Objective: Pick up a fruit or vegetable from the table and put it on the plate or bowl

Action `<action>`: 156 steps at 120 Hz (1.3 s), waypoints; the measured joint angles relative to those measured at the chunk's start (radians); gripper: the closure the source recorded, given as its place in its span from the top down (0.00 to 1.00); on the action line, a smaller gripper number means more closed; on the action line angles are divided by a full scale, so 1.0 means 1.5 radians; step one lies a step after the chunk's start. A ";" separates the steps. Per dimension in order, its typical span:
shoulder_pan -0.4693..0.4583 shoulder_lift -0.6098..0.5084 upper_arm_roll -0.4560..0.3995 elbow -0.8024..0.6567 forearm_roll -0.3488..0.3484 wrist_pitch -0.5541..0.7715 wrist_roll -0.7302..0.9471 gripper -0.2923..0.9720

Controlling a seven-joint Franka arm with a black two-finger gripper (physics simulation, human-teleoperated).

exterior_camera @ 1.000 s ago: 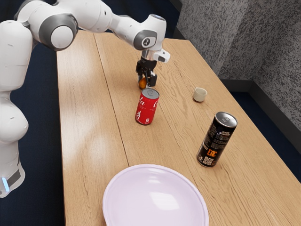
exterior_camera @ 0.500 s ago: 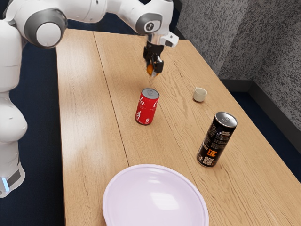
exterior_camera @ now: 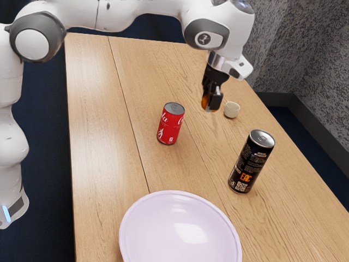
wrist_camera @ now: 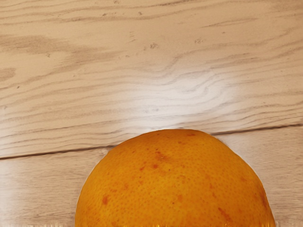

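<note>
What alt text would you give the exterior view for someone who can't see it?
A white arm holds an orange in its jaws above a wooden table, near a cup. A red can, black can and plate stand nearer.

The claw [exterior_camera: 212, 106] grips an orange [exterior_camera: 206, 102] above the table [exterior_camera: 109, 142], just beside a small cup [exterior_camera: 232, 109].

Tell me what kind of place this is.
Probably a plain indoor room, maybe a dining or break corner: a long wooden table bearing a plate, a red can and a black can, with grey speckled walls close behind.
</note>
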 joint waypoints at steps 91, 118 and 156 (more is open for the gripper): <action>-0.139 0.104 -0.324 -0.005 0.079 -0.058 -0.104 0.36; -0.154 0.126 -0.366 -0.007 0.122 -0.061 -0.155 0.62; -0.191 0.115 -0.188 0.043 0.096 -0.089 -0.169 0.75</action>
